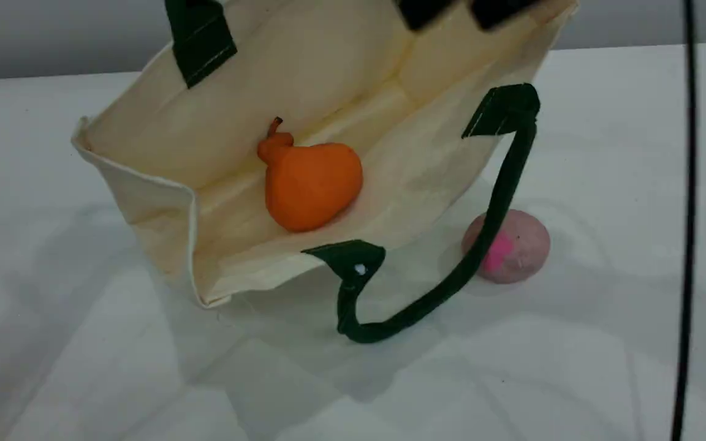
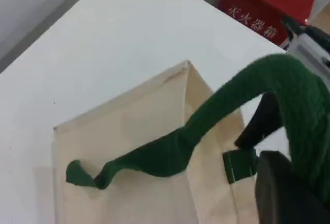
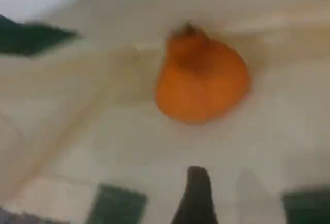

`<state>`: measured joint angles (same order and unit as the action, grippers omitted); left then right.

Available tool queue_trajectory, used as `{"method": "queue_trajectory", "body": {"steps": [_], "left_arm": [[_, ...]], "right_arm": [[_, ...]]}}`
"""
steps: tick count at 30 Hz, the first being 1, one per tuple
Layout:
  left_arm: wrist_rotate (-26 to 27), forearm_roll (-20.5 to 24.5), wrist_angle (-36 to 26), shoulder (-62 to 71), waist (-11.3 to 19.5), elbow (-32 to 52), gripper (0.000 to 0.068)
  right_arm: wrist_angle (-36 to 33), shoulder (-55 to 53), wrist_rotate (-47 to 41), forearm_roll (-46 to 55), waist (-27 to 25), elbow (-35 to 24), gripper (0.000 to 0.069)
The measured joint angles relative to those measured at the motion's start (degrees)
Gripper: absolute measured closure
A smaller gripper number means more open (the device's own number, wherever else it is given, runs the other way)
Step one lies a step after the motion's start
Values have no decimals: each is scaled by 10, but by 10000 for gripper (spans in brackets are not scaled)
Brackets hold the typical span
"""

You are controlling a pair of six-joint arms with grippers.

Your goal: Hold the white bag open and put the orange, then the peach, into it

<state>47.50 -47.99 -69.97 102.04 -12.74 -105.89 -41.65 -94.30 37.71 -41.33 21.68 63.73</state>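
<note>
On the desk [image 1: 83,367] the bag [image 1: 163,122] lies tipped, its mouth facing the scene view. The left hand [image 2: 289,193] is clenched on the bag's upper strap [image 2: 216,110], which holds the bag open. The orange [image 1: 310,184] rests loose inside on the lower wall, so the first half looks done. The peach [image 1: 518,245] sits on the desk just outside the mouth, behind the lower strap [image 1: 500,196], which is slack, and has yet to go in. The right hand [image 1: 460,11] is released, with nothing between its parted fingers above the bag.
</note>
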Motion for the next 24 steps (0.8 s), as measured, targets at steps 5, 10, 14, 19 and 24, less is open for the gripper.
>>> {"method": "queue_trajectory", "body": {"steps": [5, 10, 14, 19, 24], "left_arm": [[1, 0, 0, 0, 0, 0, 622], [2, 2, 0, 0, 0, 0, 622], [2, 4, 0, 0, 0, 0, 622], [2, 16, 0, 0, 0, 0, 622], [2, 18, 0, 0, 0, 0, 622]], "right_arm": [[-56, 0, -38, 56, -40, 0, 148], [-92, 0, -38, 62, -90, 0, 147], [-94, 0, -49, 92, -129, -8, 147], [-54, 0, -55, 94, -176, -51, 147], [10, 0, -37, 60, -177, -100, 147]]}}
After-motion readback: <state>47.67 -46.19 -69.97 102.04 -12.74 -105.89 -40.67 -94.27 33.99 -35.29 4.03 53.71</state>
